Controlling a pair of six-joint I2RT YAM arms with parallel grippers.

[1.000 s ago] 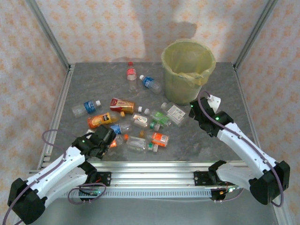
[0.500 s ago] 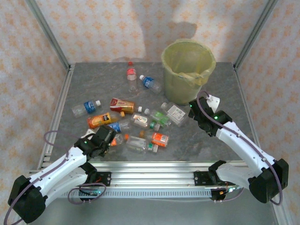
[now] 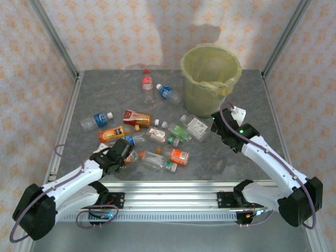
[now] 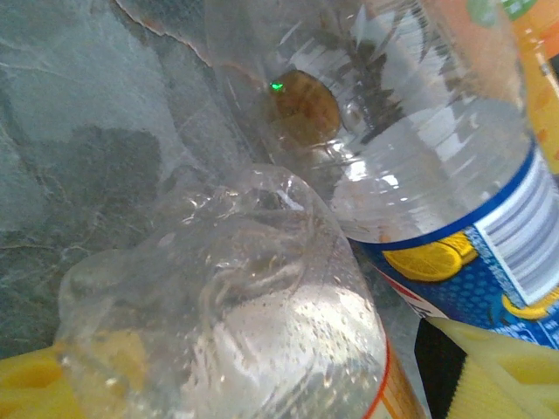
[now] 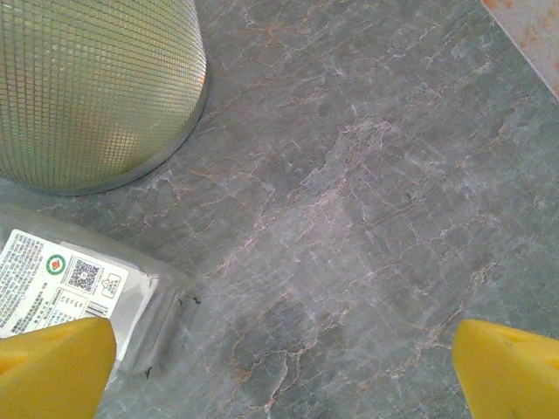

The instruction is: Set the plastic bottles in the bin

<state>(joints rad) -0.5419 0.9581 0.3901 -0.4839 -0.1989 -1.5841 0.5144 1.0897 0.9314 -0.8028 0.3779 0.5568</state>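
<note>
The left arm's fingers (image 4: 502, 375) stand to either side of a crumpled clear plastic bottle with an orange-edged label (image 4: 236, 323). Whether they already press on it I cannot tell. The right arm's fingers (image 5: 52, 367) are spread wide with nothing between them but bare surface.

The grey stone-patterned worktop (image 3: 105, 94) carries everything. At its far right stands the round yellow-green translucent bin (image 3: 210, 79), upright and mouth up. In the right wrist view its gridded wall (image 5: 96, 87) rises just beyond the right fingers, so the right arm is much the nearer to it. The left fingers are at the near left, so the bin lies away from them and to the right, well apart, with the scatter of bottles in between.

The small plastic bottles (image 3: 157, 136) lie on their sides in the middle of the worktop, with two more left of the bin. None can be seen inside it.

A square clear bottle with a white printed label (image 5: 70, 279) lies just beside the right arm's left finger, outside the gap. The crumpled bottle's blunt end points up and left in the left wrist view, and its body runs back between the fingers. It touches a clear bottle with a blue lemon-printed label (image 4: 454, 227), which a closing grip might nudge.
</note>
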